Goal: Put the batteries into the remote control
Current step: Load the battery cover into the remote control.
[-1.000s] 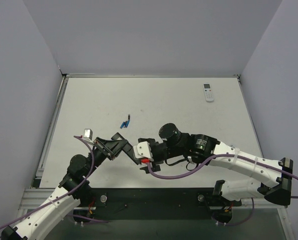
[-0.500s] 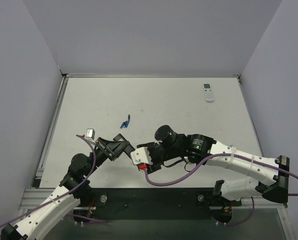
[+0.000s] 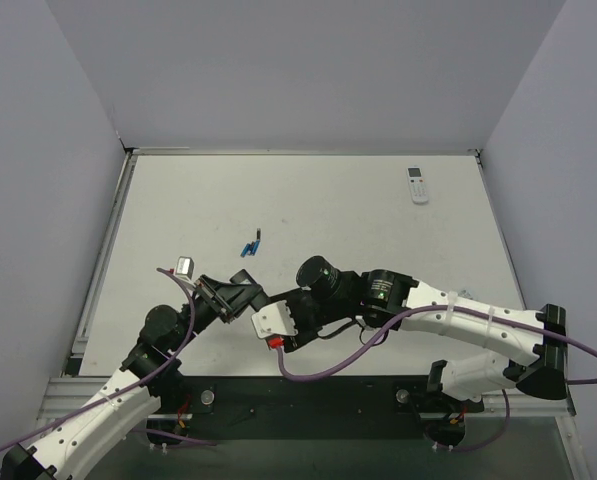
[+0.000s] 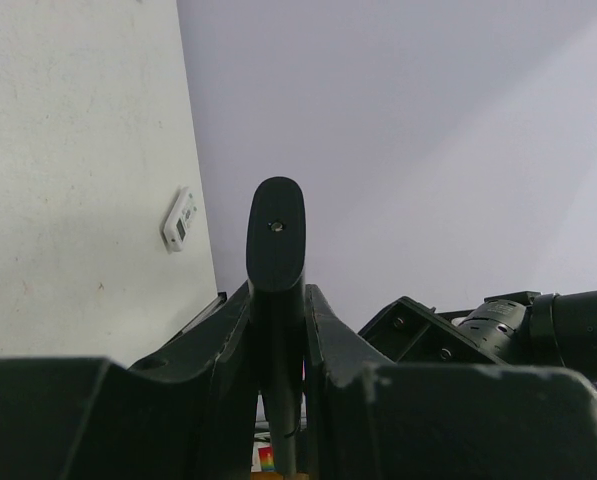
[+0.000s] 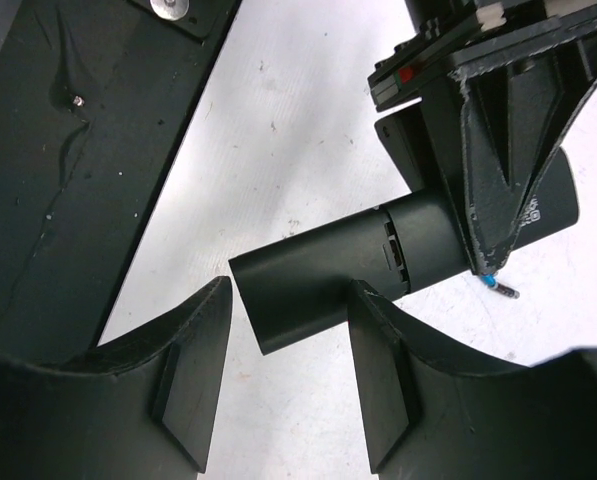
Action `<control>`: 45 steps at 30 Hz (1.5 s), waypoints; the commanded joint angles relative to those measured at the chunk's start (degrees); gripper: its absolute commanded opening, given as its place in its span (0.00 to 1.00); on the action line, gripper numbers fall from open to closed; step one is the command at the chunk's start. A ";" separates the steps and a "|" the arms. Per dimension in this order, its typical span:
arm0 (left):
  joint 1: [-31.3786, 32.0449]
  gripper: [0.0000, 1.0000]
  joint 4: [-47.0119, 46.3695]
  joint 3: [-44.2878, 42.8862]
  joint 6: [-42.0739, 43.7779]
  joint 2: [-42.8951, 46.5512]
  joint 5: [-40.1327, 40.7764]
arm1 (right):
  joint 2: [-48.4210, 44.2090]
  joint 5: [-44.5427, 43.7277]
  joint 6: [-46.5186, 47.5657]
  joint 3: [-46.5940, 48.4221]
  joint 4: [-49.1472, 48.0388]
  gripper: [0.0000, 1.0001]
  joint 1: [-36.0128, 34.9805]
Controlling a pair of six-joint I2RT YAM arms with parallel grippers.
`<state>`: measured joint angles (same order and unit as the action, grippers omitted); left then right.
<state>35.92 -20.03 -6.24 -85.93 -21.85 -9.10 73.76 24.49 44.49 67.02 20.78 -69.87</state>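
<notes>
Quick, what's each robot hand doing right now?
Left gripper: shut on the remote control.
Right gripper: jaws around its other end; grip cannot be told.

Behind the remote control (image 5: 318, 270), seemingly apart, lie batteries (image 3: 250, 245).

Remote control (image 4: 275, 225) — lower end hidden (inside left hand (image 4: 276, 295)).
</notes>
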 commanded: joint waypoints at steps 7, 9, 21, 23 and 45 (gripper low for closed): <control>0.20 0.00 -4.49 -3.08 0.50 -0.04 -1.35 | 2.27 -2.16 1.56 1.88 2.16 0.42 -0.53; 0.20 0.00 -5.10 -2.99 -0.11 -0.04 -1.62 | 2.88 -2.95 1.65 1.79 2.25 0.41 -0.62; 0.29 0.00 -11.17 -4.13 -5.03 0.14 -2.32 | 6.40 -8.05 2.18 -0.14 2.25 0.39 -1.76; 0.29 0.00 -11.35 -4.57 -5.04 0.14 -2.85 | 7.19 -8.67 2.36 -0.14 2.08 0.38 -1.68; 0.38 0.00 -1.90 -7.99 3.03 0.66 -6.19 | 10.27 -4.28 -1.06 2.76 0.67 0.37 1.05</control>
<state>35.03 -15.07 -6.31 -83.57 -23.83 -7.40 82.46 20.53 46.35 69.97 23.27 -70.08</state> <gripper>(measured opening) 0.282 0.366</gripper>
